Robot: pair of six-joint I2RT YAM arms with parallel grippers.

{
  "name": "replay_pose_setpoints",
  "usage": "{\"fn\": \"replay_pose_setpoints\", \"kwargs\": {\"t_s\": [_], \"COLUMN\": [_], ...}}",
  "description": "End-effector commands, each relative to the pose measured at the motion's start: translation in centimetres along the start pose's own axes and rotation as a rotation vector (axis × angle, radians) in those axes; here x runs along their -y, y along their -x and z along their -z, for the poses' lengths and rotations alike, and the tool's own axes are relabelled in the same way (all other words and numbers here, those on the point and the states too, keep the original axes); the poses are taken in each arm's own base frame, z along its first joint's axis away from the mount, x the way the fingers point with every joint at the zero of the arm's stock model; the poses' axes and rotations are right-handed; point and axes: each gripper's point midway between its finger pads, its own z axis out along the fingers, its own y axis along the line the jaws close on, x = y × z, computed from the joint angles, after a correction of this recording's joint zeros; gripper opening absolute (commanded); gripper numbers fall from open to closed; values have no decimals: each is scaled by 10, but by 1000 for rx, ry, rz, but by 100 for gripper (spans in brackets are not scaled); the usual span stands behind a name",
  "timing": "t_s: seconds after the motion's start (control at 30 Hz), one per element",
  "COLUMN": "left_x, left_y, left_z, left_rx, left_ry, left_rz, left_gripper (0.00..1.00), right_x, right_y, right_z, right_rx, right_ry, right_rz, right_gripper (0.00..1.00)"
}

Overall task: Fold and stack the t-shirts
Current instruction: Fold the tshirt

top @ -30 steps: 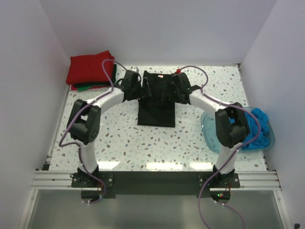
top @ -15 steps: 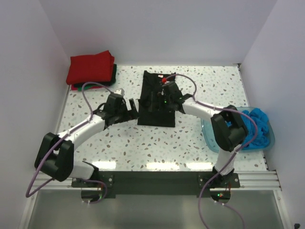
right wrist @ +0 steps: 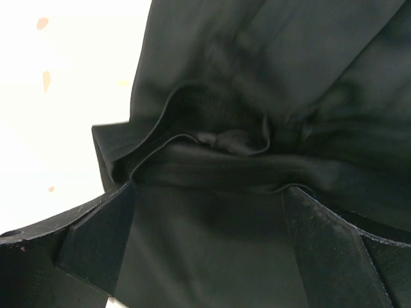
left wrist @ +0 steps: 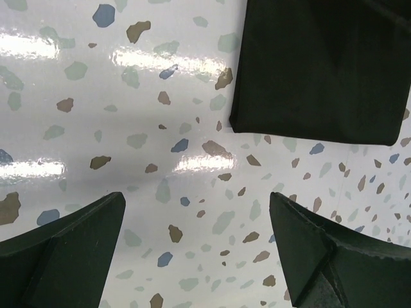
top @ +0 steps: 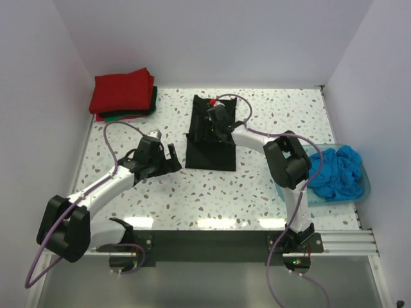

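Note:
The black t-shirt (top: pixel 210 149) lies folded into a long rectangle in the middle of the table. Its near left corner shows in the left wrist view (left wrist: pixel 321 70), and it fills the right wrist view (right wrist: pixel 257 83). My left gripper (top: pixel 168 157) is open and empty, low over bare table (left wrist: pixel 196 244) just left of the shirt. My right gripper (top: pixel 209 125) is open over the shirt's middle (right wrist: pixel 209 237), with a bunched ridge of fabric just ahead of its fingers. A red t-shirt (top: pixel 122 93) lies folded on a green one (top: pixel 131 115) at the back left.
A translucent blue tub (top: pixel 282 176) at the right edge holds crumpled bright blue t-shirts (top: pixel 337 170). White walls close in the table on the left, back and right. The right arm's elbow (top: pixel 289 160) stands beside the tub.
Both grippers have stayed open. The left arm has pulled back toward the near left. The right gripper has shifted left over the shirt.

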Motion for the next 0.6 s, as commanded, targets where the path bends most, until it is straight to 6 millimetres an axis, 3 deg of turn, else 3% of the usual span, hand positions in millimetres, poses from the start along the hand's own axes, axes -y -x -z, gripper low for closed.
{"fn": "replay_pose_setpoints", "kwargs": {"t_s": [0.0,0.1,0.2,0.23,0.3,0.37,0.43,0.47,0.5,0.53,0.57], "left_x": [-2,-1,0,0,0,1,6,6,10,13,15], "left_y": [0,0,0,0,1,2,0,-1,-2,0,0], "left_z": [4,4,3,3,3,-1,-4,-9,-11,-13,-20], "left_rx": [13,11,8,11,11,13,-5,-15,-25,-25,-31], "left_ry": [0,-5,-8,-8,-10,-10,-40,-38,-54,-65,-70], "left_rz": [13,13,9,9,7,6,-2,-4,-6,-9,-7], "left_gripper": [100,100,100,100,100,100,100,100,100,100,100], "right_x": [-1,-4,12,11,30,30,33,28,31,41,44], "right_y": [57,89,113,132,135,151,150,159,155,135,130], "right_z": [-6,-4,-9,-5,-10,3,17,40,50,51,63], "right_rx": [212,324,368,410,384,407,404,430,424,382,380], "right_ry": [-35,-50,-133,-140,-191,-185,-206,-201,-214,-235,-239], "right_rz": [5,8,3,-11,-34,-36,2,4,6,11,6], "right_gripper": [99,99,99,99,99,99,99,98,99,99,99]}}
